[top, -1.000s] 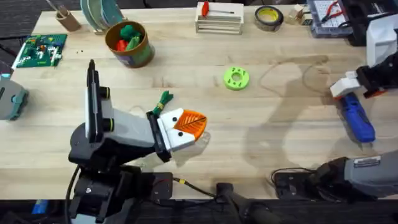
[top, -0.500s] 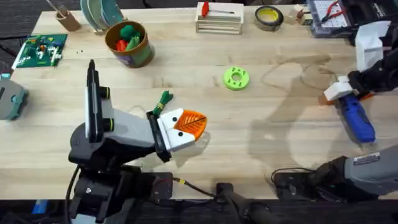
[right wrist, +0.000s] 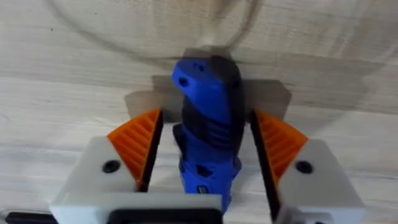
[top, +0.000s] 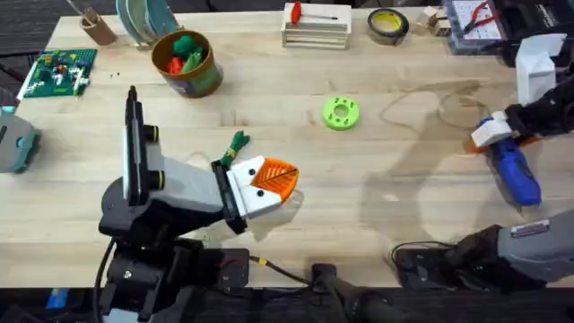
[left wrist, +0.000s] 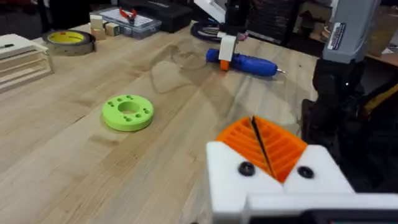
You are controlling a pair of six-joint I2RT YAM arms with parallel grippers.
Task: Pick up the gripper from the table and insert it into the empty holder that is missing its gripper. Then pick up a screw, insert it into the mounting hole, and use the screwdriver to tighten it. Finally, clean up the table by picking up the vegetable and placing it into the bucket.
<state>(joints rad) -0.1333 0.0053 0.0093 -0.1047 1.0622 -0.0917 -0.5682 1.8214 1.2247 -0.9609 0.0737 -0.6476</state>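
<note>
The blue screwdriver lies on the table at the right, metal tip toward the near edge. My right gripper is low over its far end and open; the orange pads stand on either side of the screwdriver with a gap on each side. My left gripper rests at centre left, shut, with orange ribbed wedges in both white holders and a dark screw head in each. The vegetable lies just beyond its wrist. The bucket stands at the back left.
A bright green disc lies mid-table. Along the back edge are a white slatted rack with a red-handled tool, a tape roll and a parts box. A green board is at far left.
My right gripper shifted left and lower over the screwdriver's far end, then eased slightly back right. The left arm and the other objects have not moved.
</note>
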